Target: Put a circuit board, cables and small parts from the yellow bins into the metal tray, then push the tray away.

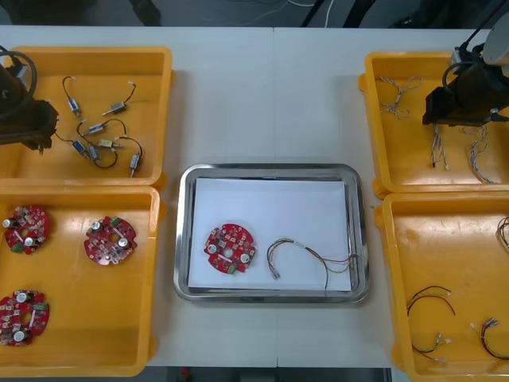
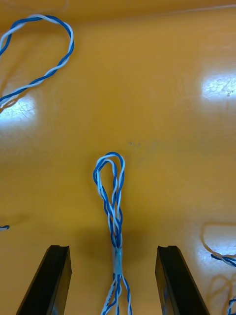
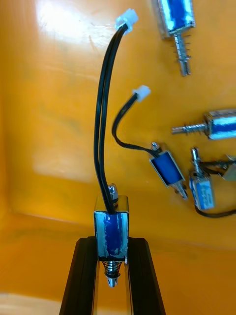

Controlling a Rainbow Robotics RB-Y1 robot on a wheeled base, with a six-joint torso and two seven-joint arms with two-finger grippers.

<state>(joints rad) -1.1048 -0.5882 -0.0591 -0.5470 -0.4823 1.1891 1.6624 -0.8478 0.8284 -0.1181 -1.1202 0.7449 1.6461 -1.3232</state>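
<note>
Left end effector (image 3: 112, 242): I read it over the far left bin (image 1: 87, 54), narrow, clamped on one small metal part (image 3: 112, 224) with a blue body. A finger touches each side of it. The part's two black leads (image 3: 102, 123) run away from the fingers to a white plug. More loose parts (image 1: 99, 139) lie on the bin floor beyond. The near left bin (image 1: 79, 195) holds three spare boards (image 1: 110, 239).

Centre of the counter (image 1: 270, 87): the tray (image 1: 270, 169), white inside, holds one circuit board (image 1: 230, 248) in its left half. A thin wire cable (image 1: 314, 259) lies to the right of the board, apart from it.

Right end effector (image 2: 112, 251): over the far right bin (image 1: 374, 119), fingers wide. A twisted blue and white cable (image 2: 110, 197) lies on the bin floor between them. I note a gap on each side, so it touches neither finger.
</note>
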